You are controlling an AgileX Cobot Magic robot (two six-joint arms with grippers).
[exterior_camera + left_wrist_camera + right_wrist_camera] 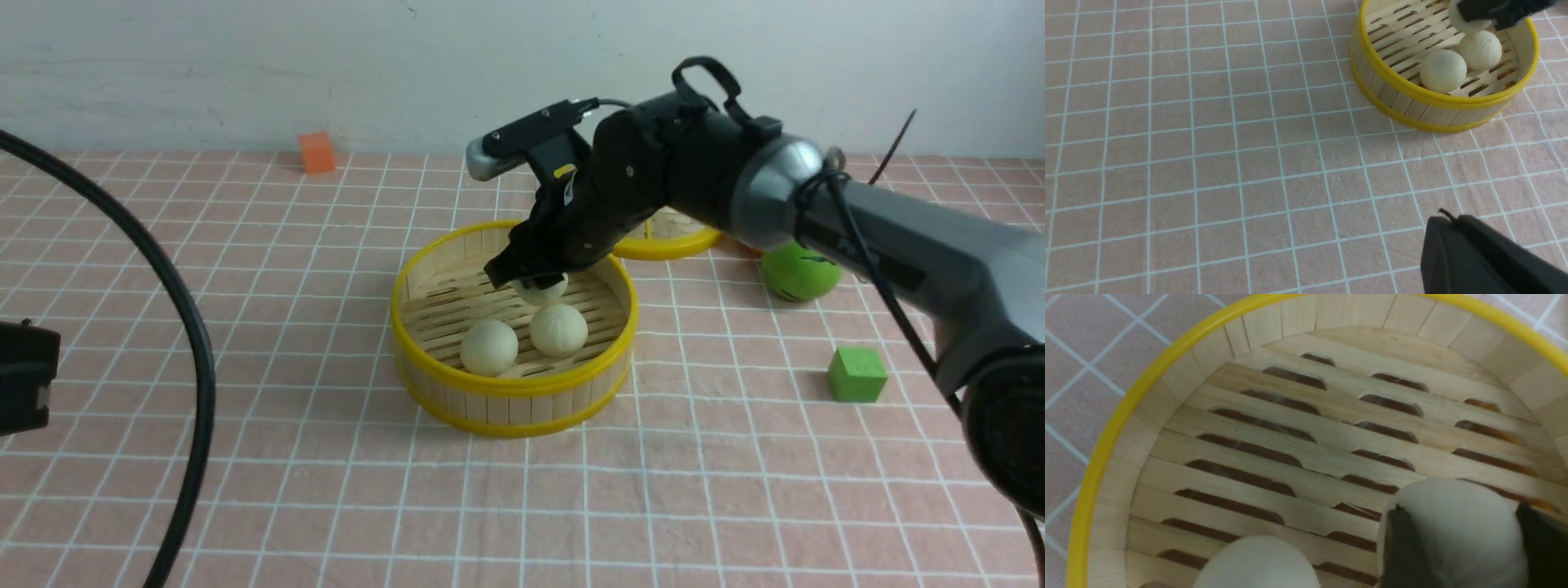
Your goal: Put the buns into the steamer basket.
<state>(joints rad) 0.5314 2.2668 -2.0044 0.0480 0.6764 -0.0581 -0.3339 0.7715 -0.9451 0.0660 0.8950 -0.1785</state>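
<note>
The steamer basket (pixel 506 384) stands mid-table on the pink checked cloth. Two buns (pixel 489 346) (pixel 558 329) lie side by side on its slatted floor, near the front. My right gripper (pixel 535 286) reaches into the basket from above and is opening to release the third bun (pixel 542 291), just behind the other two. In the right wrist view, dark fingers (pixel 1404 547) flank this bun (pixel 1453 539) above the slats, and another bun (pixel 1253 563) shows below. My left gripper (pixel 1447 220) is shut and empty, left of the basket (pixel 1412 96).
The flat woven lid (pixel 678 237) lies behind the basket, partly hidden by my right arm. A green striped ball (pixel 800 272) and a green cube (pixel 856 374) sit at the right. An orange cube (pixel 317 152) is far back left. A black cable (pixel 188 327) arcs at the left.
</note>
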